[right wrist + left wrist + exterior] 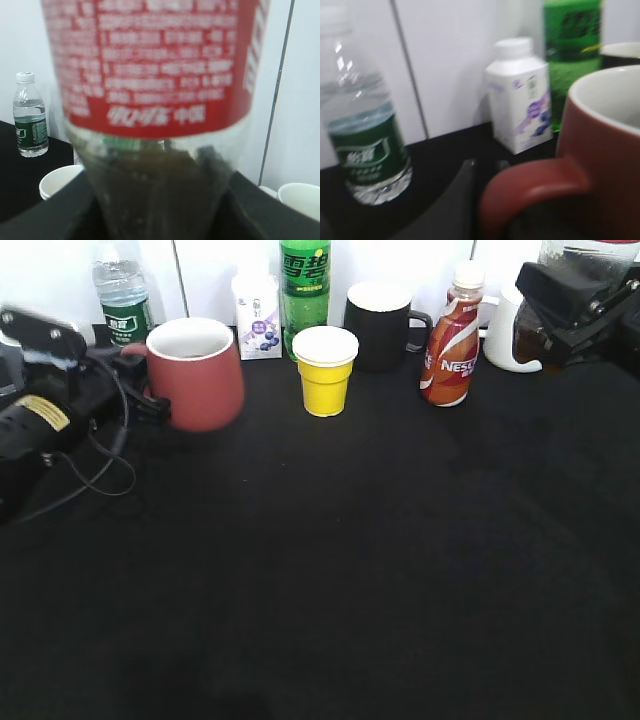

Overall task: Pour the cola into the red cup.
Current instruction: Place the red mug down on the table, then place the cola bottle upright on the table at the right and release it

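While the left gripper (150,405) clamps the loop handle of the rounded brick-red ceramic mug (196,373) at the far left, the right gripper (570,310) at the far right is closed around the clear plastic cola bottle (150,100) with its red label. Dark cola sits low in that bottle, well apart from the mug.

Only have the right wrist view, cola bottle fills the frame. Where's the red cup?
Observer: Far left of the table: the red cup, opposite your right tool, which is clamped on the cola bottle.
Operator: Left arm on it?
Observer: The left tool is at its handle, gripping it.
Operator: Anything between?
Observer: A yellow cup and a Nestle bottle, toward the back.
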Available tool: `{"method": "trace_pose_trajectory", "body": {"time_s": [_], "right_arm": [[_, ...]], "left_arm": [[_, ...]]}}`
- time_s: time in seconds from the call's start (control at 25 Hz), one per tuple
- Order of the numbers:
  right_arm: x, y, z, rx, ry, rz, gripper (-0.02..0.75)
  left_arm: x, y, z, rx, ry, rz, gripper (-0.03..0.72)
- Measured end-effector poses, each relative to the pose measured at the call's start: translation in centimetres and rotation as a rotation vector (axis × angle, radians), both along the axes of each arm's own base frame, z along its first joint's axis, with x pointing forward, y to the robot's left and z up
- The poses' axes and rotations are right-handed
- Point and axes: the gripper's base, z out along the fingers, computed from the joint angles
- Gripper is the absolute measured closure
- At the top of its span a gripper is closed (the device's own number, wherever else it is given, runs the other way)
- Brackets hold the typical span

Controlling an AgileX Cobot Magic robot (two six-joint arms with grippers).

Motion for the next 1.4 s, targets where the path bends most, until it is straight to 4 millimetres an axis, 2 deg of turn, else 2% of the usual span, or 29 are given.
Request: {"method": "trace_pose_trajectory", "body": {"time_s": [0.12,0.28,0.4,0.48,0.52,0.56,0.6,0.72,0.92,1.08,1.16,1.24,1.4], "right_arm": [[0.0,0.0,0.0,0.000,0.000,0.000,0.371],[0.0,0.0,0.0,0.000,0.000,0.000,0.371],[0.0,0.0,0.0,0.001,0.001,0.000,0.371],[0.0,0.0,0.0,0.001,0.001,0.000,0.371],[0.0,0.0,0.0,0.001,0.001,0.000,0.371],[0.0,0.0,0.0,0.001,0.001,0.000,0.371],[0.0,0.0,0.0,0.001,0.001,0.000,0.371],[0.0,0.0,0.0,0.001,0.001,0.000,0.371],[0.0,0.0,0.0,0.001,0.001,0.000,0.371],[0.4,-0.3,-0.5,0.027,0.023,-0.035,0.371],[0.9,-0.6,-1.5,0.049,0.059,-0.069,0.371],[1.6,-1.0,-3.2,0.019,0.088,-0.125,0.371],[2.5,-1.5,-6.9,-0.051,0.163,-0.205,0.371]], "left_arm": [[2.1,0.1,-2.4,0.000,0.020,0.028,0.618],[4.3,-0.4,-4.0,-0.001,0.009,0.027,0.617],[4.4,-0.4,-4.4,-0.010,0.009,0.029,0.614],[4.4,-0.4,-4.4,-0.020,0.013,0.029,0.590],[4.4,-0.4,-4.4,-0.020,0.014,0.030,0.545],[4.4,-0.4,-4.5,-0.019,0.018,0.031,0.457],[4.3,-0.3,-4.6,-0.019,0.023,0.035,0.426],[2.7,0.1,-5.1,-0.035,0.038,0.049,0.408],[0.2,0.9,-4.9,-0.038,0.077,0.079,0.407],[-3.5,1.7,-1.5,-0.040,0.062,0.075,0.407],[-5.3,1.9,1.2,-0.054,0.004,0.065,0.407],[-6.3,1.8,3.7,-0.044,-0.045,0.026,0.407],[-7.0,1.6,5.8,-0.014,-0.065,-0.010,0.407]]}}
